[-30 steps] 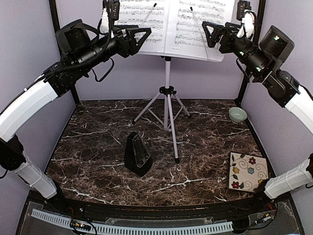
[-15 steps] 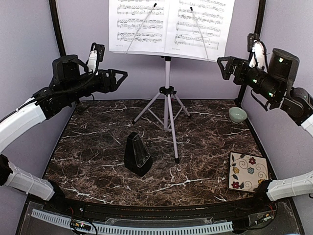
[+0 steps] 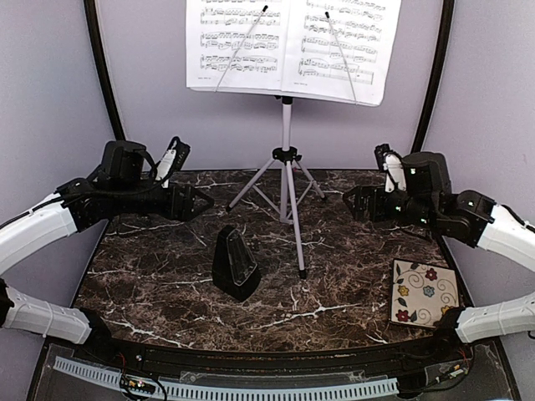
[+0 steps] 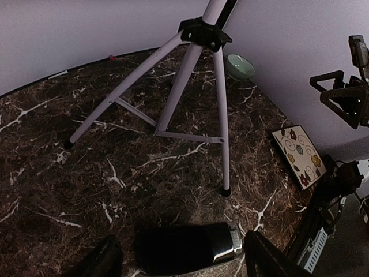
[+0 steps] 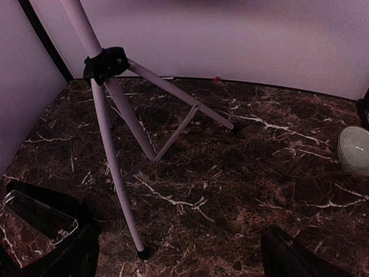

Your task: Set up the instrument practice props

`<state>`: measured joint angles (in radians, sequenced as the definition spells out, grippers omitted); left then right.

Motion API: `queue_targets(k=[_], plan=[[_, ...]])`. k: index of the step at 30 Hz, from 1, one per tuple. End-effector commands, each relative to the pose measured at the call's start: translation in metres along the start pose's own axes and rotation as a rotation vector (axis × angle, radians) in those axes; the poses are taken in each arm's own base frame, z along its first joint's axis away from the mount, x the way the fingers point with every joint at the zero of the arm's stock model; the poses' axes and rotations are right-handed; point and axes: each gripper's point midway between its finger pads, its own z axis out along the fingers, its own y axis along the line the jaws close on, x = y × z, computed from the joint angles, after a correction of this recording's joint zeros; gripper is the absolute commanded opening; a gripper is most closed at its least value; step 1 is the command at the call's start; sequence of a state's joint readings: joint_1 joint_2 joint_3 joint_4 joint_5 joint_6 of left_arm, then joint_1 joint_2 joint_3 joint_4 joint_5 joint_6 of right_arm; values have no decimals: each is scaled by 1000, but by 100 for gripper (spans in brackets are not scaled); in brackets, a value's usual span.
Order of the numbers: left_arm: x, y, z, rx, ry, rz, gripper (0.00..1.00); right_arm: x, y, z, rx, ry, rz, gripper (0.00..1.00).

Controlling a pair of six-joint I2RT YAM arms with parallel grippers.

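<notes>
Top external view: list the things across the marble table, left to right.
Left end effector → small black pyramid metronome → silver tripod pole of the white music stand → right end effector → floral-patterned square tile.

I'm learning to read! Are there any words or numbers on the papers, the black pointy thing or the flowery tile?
Music sheets: printed staves and notes; any words or numbers are too small to read.
Metronome: no label readable.
Floral tile: only flowers and swirls, no words.
</notes>
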<state>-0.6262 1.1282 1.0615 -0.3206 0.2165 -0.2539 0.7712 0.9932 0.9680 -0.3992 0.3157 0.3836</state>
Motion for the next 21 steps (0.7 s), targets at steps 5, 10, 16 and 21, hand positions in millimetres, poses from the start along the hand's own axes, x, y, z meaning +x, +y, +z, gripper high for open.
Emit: queue_targets(k=[5, 10, 16, 21], plan=[[71, 1, -5, 71, 115, -49, 75, 8, 73, 28, -305, 12, -97, 99], [116, 17, -5, 18, 211, -82, 71, 18, 114, 49, -431, 82, -205, 99], [166, 31, -2, -20, 329, -113, 68, 9, 160, 64, -523, 86, -255, 100], [192, 38, 3, -21, 353, -113, 72, 11, 190, 80, -521, 134, -251, 100]])
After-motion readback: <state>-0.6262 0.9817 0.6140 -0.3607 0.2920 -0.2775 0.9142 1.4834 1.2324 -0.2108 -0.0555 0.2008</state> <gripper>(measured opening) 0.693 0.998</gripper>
